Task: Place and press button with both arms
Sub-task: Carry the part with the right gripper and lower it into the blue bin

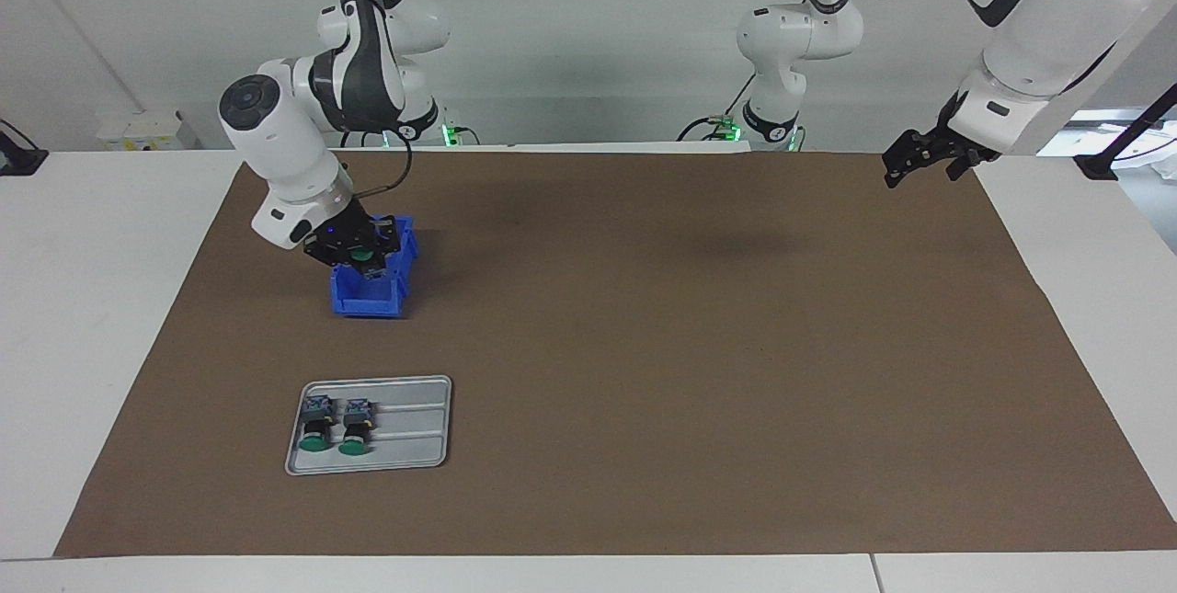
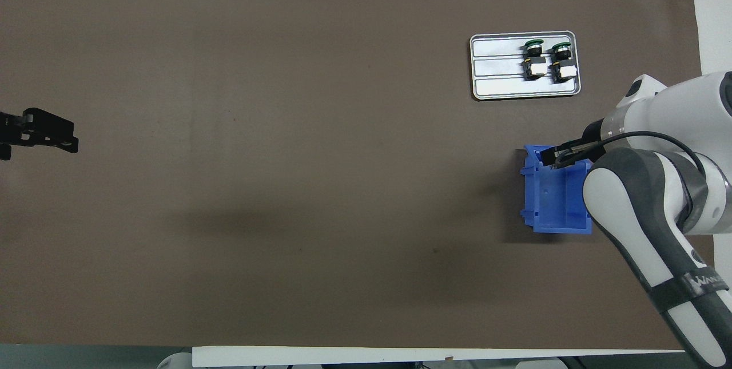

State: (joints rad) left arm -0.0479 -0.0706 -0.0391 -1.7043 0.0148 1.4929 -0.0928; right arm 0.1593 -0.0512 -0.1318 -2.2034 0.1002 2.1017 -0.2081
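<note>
My right gripper [image 1: 360, 255] [image 2: 563, 154] hangs just over the blue bin [image 1: 368, 303] [image 2: 557, 209], shut on a button [image 1: 361, 255] whose green cap shows between the fingers. Two more buttons [image 1: 317, 427] [image 1: 355, 427] lie side by side on a grey tray [image 1: 414, 427] [image 2: 497, 66], farther from the robots than the bin. In the overhead view they are the buttons [image 2: 533, 59] [image 2: 560, 60] at the tray's end. My left gripper [image 1: 919, 156] [image 2: 40, 134] waits open in the air over the left arm's end of the table, holding nothing.
A brown mat [image 1: 690, 345] covers most of the white table. The bin and the tray both stand toward the right arm's end. A bare strip of tray lies beside the two buttons, toward the table's middle.
</note>
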